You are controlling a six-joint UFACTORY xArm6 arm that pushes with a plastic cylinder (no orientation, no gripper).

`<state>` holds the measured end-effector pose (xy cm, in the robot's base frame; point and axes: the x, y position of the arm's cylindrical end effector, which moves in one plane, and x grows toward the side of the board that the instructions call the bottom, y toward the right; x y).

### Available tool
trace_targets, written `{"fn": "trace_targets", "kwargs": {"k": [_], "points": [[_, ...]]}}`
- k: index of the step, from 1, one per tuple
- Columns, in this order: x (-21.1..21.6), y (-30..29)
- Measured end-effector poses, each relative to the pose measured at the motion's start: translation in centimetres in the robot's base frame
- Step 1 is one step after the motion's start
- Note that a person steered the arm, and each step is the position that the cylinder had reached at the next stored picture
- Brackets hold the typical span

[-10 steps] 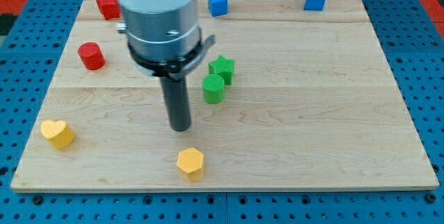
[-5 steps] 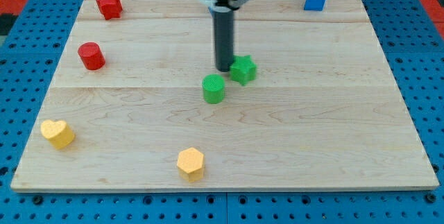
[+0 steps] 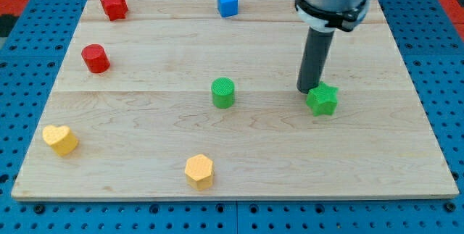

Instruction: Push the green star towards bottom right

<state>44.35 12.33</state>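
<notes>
The table is crossed: the star has been shoved rightward since a moment ago, well clear of the cylinder. No claw is fitted; my tip touches the star's upper-left. Progress made.

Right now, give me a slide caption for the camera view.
My tip sits at the green star's upper-left edge, well right of the green cylinder.

1 view, high and angled down.
Looks across the whole wooden board from beyond its bottom edge, moderately near, blue pegboard bordering it.
</notes>
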Motion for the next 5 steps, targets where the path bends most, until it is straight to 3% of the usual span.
{"fn": "trace_targets", "kwargs": {"k": [3,4,5], "points": [[5.4,6.7],[9.2,6.7],[10.0,6.3]]}}
